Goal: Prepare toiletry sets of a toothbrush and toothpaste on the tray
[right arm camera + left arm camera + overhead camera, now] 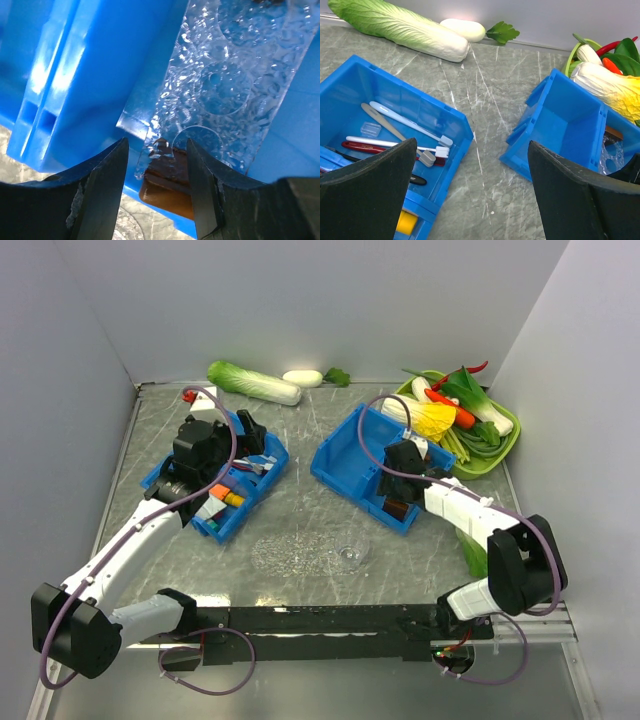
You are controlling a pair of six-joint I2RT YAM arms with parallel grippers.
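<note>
- Left pincer [472, 145]: mine, released, fingers spread wide with nothing between them.
- Left blue bin [350, 85]: below this pincer and mostly to its left.
- Pale toothbrush [410, 122]: lies flat in that bin, just ahead of my left finger [375, 175]. A white one, a beige one and a red one lie close beside it.
- Coloured tubes [228, 498]: near end of the same bin, back under my left wrist.
- Right blue bin [570, 120]: ahead and to the right of my left pincer, standing on the table [490, 90].
- Right pincer [157, 145]: mine, reaching into the right blue bin, fingers partly apart.
- Second clear tray [225, 75]: bumpy and glassy, leaning inside the right blue bin. Its lower edge sits between my right fingers; I cannot tell whether they are grasping it.
- Brown block [165, 187]: just under that edge, between the same fingers.
- Clear oval tray [290, 556]: flat on the table, behind both pincers toward my bases, between the two bins and touching neither.
- Napa cabbage [400, 25] and white radish [465, 29]: far ahead of my left pincer, by the back wall.
- Green tray [500, 450] of vegetables: just beyond my right pincer's bin.
</note>
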